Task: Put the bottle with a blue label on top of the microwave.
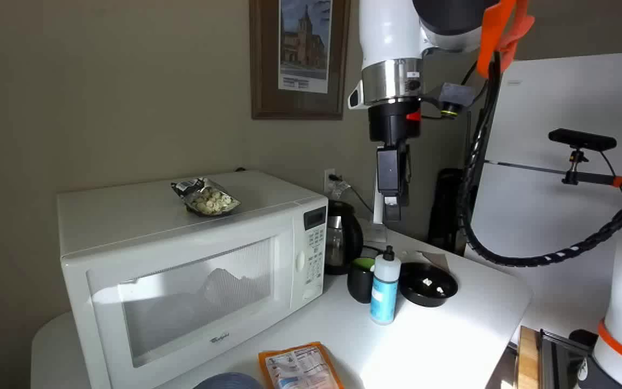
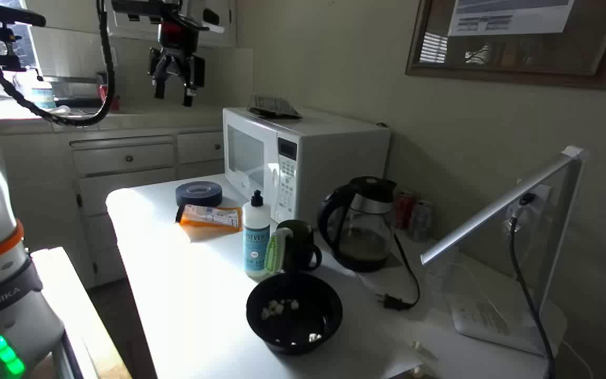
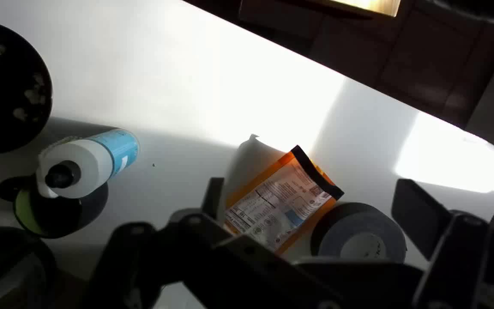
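Bottle with a blue label (image 2: 256,245) stands ungripped on the tabletop (image 2: 192,310)

High above, the gripper (image 2: 173,96) points downward, its jaws well apart and holding nothing, presumably spread so they can straddle the upright bottle. The bottle stands close by a dark mug (image 2: 298,247) and a black bowl (image 2: 313,295), so a descent from overhead looks safest. The microwave (image 1: 197,286) carries a snack bag (image 1: 208,199) on its top; the bottle will likely need a spot beside that. Strong light bleaches part of the white tabletop; around it are a beige wall (image 1: 143,97), a framed picture (image 1: 303,54) and white drawers (image 2: 124,160).
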Robot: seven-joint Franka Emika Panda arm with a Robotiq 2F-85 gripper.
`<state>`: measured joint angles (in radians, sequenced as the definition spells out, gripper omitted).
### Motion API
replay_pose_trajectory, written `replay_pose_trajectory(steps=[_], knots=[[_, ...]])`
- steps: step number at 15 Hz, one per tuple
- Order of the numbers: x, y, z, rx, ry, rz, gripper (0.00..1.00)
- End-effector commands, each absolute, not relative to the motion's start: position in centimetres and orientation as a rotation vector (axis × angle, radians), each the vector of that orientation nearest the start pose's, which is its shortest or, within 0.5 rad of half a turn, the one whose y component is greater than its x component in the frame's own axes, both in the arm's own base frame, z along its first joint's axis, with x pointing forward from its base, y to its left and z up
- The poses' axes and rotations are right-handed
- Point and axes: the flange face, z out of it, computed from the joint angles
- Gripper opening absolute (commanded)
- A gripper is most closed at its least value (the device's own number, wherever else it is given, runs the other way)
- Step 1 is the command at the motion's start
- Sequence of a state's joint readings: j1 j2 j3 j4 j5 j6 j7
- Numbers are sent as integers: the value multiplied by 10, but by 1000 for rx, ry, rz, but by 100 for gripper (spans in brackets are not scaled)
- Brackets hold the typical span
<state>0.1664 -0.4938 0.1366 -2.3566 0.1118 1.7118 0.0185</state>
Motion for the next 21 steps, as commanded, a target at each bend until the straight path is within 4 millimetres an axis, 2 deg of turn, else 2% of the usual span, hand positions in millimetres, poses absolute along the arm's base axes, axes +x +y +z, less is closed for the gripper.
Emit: replay_pose_trajectory(steps=[1, 7, 8, 11, 13, 15, 16, 19, 21], knots=[[364, 130, 498, -3089, -371, 249, 100], [364, 130, 498, -3089, -371, 249, 100], [371, 123, 497, -3109, -303, 201, 100], [387, 78, 492, -3058, -29, 160, 100], [393, 38, 486, -3039, 125, 143, 100], [399, 6, 474, -3052, 296, 133, 100], [406, -10, 461, -3060, 383, 110, 100], [424, -31, 424, -3032, 643, 56, 100], [432, -26, 403, -3029, 752, 115, 100]])
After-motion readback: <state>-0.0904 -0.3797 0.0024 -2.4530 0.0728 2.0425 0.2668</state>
